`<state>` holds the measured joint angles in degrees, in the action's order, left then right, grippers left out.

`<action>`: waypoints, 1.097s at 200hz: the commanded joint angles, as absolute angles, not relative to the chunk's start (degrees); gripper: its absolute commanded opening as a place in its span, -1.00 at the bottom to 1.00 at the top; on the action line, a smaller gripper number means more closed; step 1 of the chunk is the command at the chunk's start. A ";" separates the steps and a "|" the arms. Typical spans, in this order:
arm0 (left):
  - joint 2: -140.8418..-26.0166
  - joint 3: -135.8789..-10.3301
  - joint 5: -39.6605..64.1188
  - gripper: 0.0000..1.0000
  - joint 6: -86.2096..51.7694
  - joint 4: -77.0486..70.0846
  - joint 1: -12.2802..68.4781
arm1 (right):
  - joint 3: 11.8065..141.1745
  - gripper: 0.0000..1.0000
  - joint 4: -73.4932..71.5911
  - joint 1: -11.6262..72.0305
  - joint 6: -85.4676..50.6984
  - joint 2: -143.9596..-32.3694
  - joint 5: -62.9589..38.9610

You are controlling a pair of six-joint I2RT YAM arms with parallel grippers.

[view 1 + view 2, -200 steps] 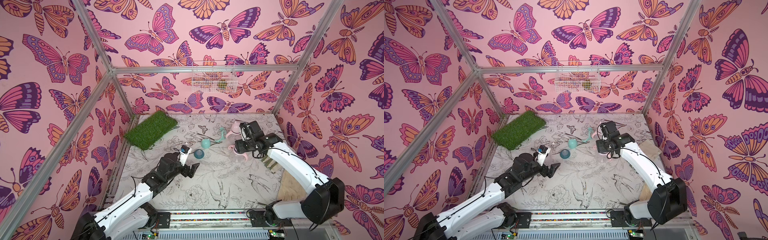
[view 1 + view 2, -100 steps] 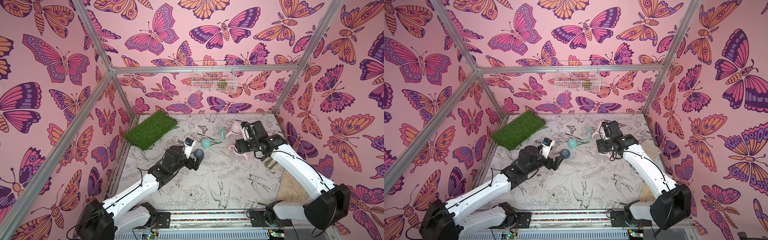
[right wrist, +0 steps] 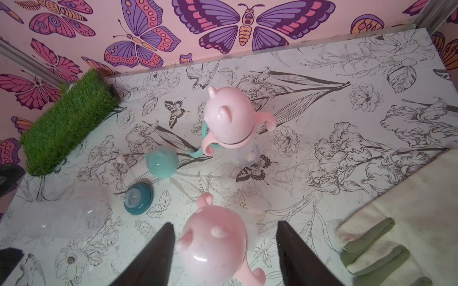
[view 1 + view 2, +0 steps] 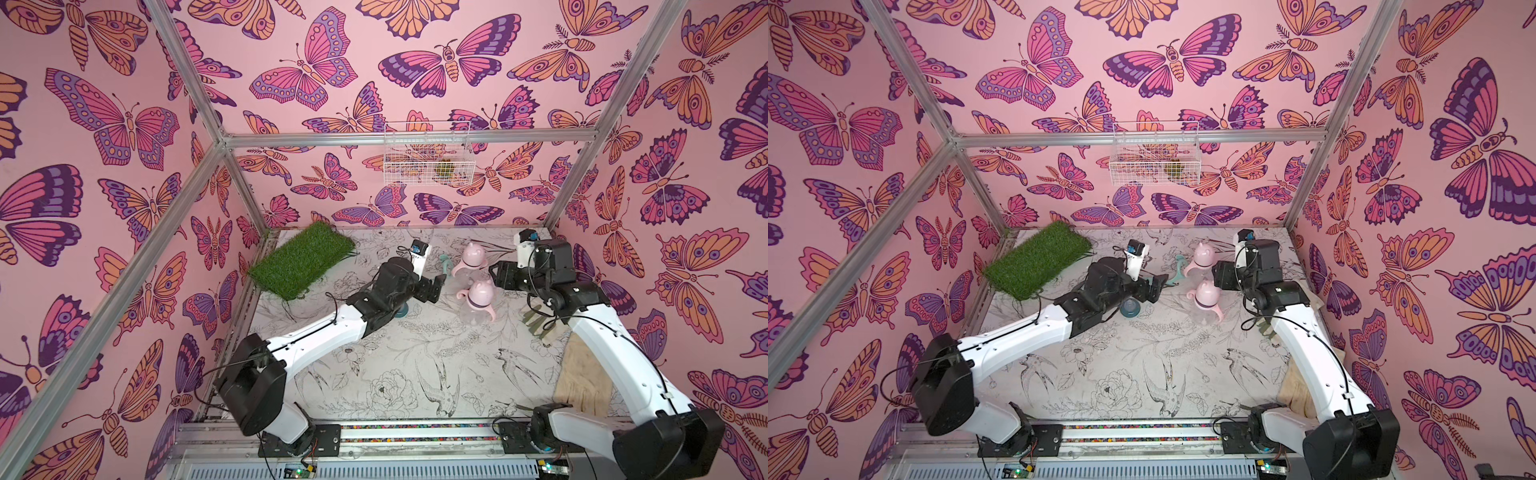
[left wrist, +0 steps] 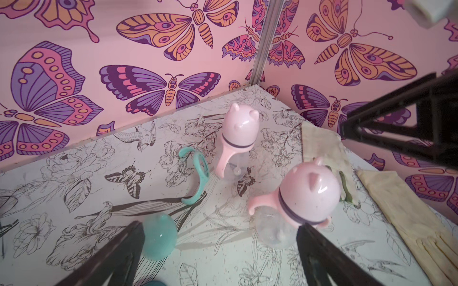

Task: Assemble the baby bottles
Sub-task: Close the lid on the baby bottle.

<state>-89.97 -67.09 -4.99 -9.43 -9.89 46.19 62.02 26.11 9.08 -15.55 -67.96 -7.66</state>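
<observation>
— Left gripper (image 5: 220,224) hung high over the table (image 5: 74,173), its fingers (image 5: 119,247) spread wide and holding nothing. A teal cap (image 5: 158,235) lay just beside one finger.
— And the right gripper (image 3: 224,224)?
— Also apart, its fingers above and to the right of the near pink bottle (image 3: 210,250). Whether either finger touched it could not be told, and the frame's edge cut off that bottle's lower part.
— Where were the other bottle parts?
— A second pink bottle (image 3: 230,118) stood upright nearer the back wall, capped, with both handles on. A teal handle ring (image 5: 198,170) lay just beside it, half hidden behind it from the right wrist. A teal nipple collar (image 3: 138,198) sat near the cap. A bare clear bottle (image 3: 69,220) lay on its side close by, blurred and hard to outline. In both top views the left arm covered it and the cap.
— Anything else?
— A grass mat (image 4: 303,259) in the back corner, pale gloves (image 3: 396,235) on the right, and a wall basket (image 4: 428,153) whose contents were too small to name.
</observation>
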 commanded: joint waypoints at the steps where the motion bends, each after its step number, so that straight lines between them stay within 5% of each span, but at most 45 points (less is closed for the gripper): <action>1: -94.58 -72.22 -8.87 0.93 -11.30 -11.23 48.40 | 59.42 0.27 19.43 8.26 -18.25 -68.59 -10.12; 82: -107.62 -84.82 -16.41 0.87 -10.05 -8.58 55.96 | 48.44 0.20 8.61 7.92 -20.74 -64.40 -11.51; 219: -111.59 -85.29 -17.85 0.81 -10.28 -6.76 57.39 | 45.76 0.10 7.43 7.91 -21.78 -66.87 -14.77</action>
<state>-110.74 -86.26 -17.43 -10.13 -7.25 57.04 46.52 8.95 8.23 -21.10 -66.24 -13.10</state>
